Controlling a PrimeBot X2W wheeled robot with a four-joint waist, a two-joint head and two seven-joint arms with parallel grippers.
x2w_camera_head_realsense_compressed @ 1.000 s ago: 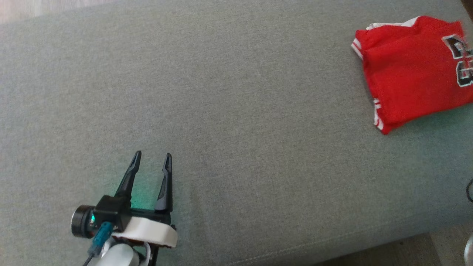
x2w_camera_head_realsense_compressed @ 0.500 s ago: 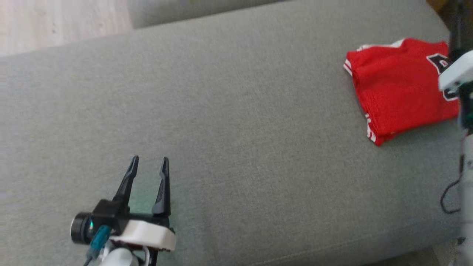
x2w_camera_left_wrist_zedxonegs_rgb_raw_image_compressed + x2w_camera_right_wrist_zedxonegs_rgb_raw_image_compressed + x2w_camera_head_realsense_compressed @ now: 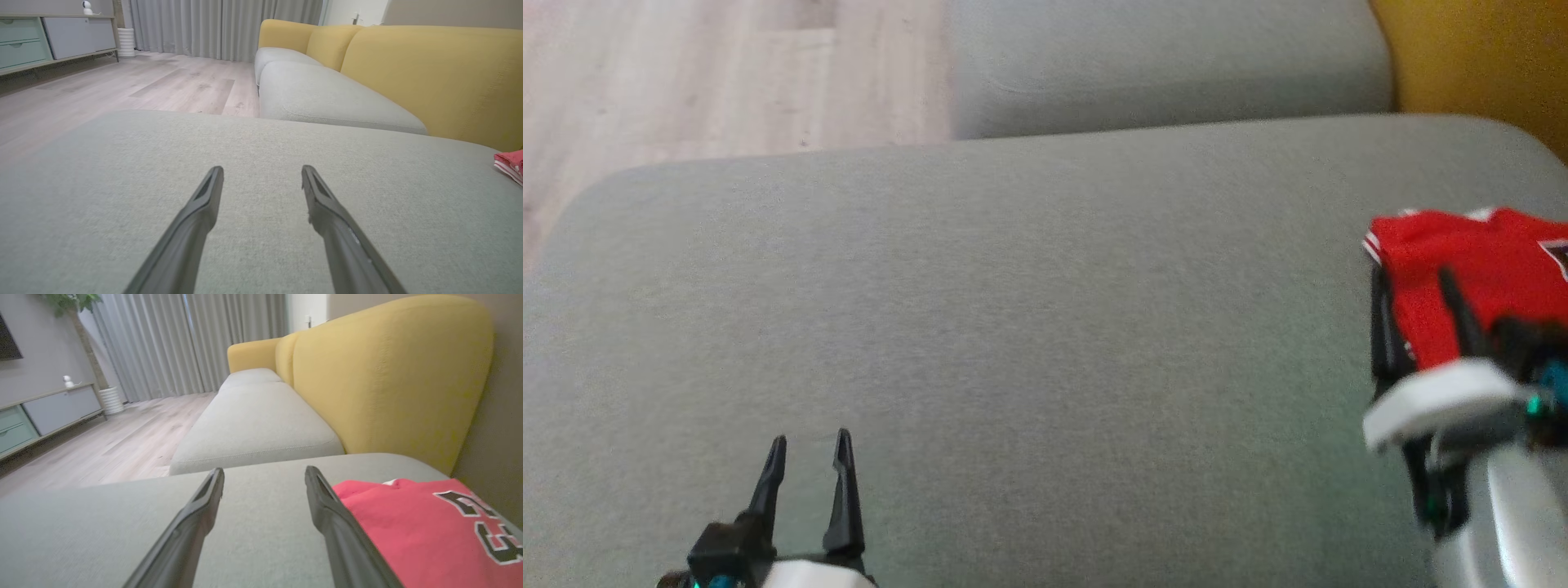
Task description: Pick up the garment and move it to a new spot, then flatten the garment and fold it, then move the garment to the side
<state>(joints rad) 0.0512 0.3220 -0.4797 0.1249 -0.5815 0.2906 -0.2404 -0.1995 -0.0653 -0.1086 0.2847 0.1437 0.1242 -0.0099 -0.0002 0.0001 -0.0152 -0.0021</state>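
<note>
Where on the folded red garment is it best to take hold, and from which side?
Probably the white-trimmed left edge of the red garment, coming from its left with the open right claw. It lies flat and folded on the grey cushion, so that layered edge offers a pinch.

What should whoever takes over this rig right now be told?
Left gripper: open, empty, over the bare cushion.
Right gripper: open, nothing between the jaws, at the left edge of the jersey; contact unclear.
The jersey lies folded at the cushion's right end, near the yellow backrest.
Done, by the look of it: fold and move to the side.
Left: probably only to draw the right arm clear and check the fold.
</note>
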